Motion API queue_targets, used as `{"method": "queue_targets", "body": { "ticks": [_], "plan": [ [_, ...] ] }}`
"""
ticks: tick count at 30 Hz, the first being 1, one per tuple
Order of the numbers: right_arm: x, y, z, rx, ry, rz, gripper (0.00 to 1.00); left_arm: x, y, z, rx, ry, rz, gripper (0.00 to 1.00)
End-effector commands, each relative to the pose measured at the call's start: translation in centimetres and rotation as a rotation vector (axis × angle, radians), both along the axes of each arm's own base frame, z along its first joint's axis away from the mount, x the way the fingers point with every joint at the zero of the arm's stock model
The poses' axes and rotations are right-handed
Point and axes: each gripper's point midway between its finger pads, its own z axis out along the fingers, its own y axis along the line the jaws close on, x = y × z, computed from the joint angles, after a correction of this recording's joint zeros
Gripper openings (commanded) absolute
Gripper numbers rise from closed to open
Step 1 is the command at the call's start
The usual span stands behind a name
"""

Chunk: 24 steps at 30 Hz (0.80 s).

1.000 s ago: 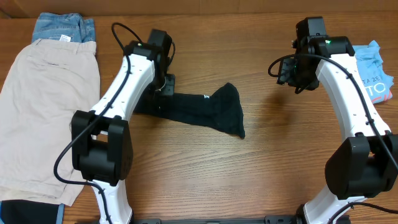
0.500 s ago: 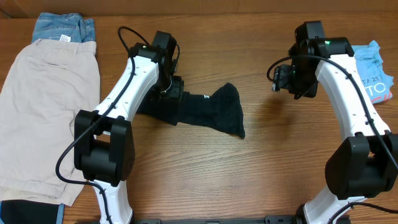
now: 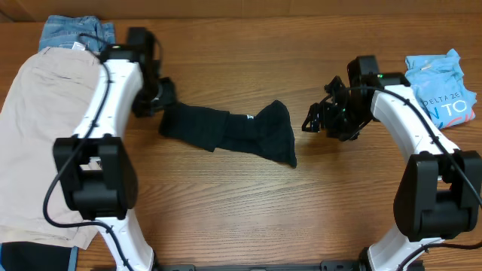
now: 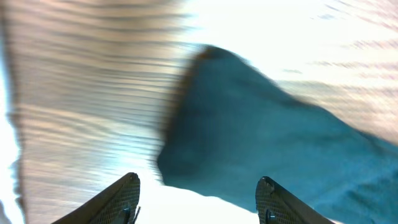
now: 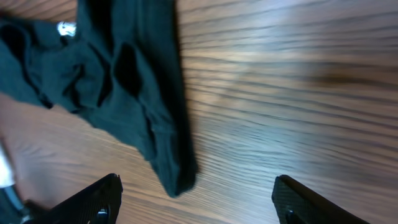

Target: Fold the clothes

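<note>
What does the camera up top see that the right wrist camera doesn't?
Only the overhead view shows the beige shorts, the blue denim, the light-blue tee and the left gripper, open near one end of the black T-shirt. Only the right wrist view shows the fingertips of the right gripper up close, spread wide, nothing between them. Both show the black T-shirt lying crumpled on the wooden table, with its small white logo.

surface: brown wood-grain table [image 3: 226, 211] | far edge: paler tan band [image 3: 248, 6] | light: bright glare in left wrist view
</note>
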Motion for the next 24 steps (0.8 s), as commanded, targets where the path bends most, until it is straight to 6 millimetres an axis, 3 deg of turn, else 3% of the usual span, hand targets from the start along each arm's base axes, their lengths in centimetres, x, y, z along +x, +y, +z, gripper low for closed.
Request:
{"method": "queue_targets", "body": {
  "ticks": [1, 11, 17, 19, 20, 24],
  "plan": [
    [-1.0, 2.8, -0.3, 0.138, 0.014, 0.041, 0.83, 0.4, 1.5, 0.6, -0.018, -0.01, 0.069, 0.63],
    [-1.6, 5.5, -3.5, 0.156, 0.087, 0.055, 0.86, 0.4, 2.3, 0.6, -0.016, -0.013, 0.08, 0.64],
    [-1.5, 7.6, -4.7, 0.303, 0.135, 0.058, 0.78, 0.3, 2.3, 0.6, -0.015, -0.013, 0.065, 0.64],
    [-1.3, 7.7, -5.1, 0.309, 0.14, 0.052, 0.68, 0.3, 2.3, 0.6, -0.015, -0.013, 0.065, 0.65],
    [-1.0, 7.7, -5.2, 0.311, 0.129, 0.05, 0.54, 0.3, 2.3, 0.6, -0.015, -0.013, 0.065, 0.65],
    [0.4, 7.4, -5.1, 0.296, 0.074, 0.049, 0.22, 0.2, 2.3, 0.5, -0.015, -0.009, 0.065, 0.65]
  ]
}}
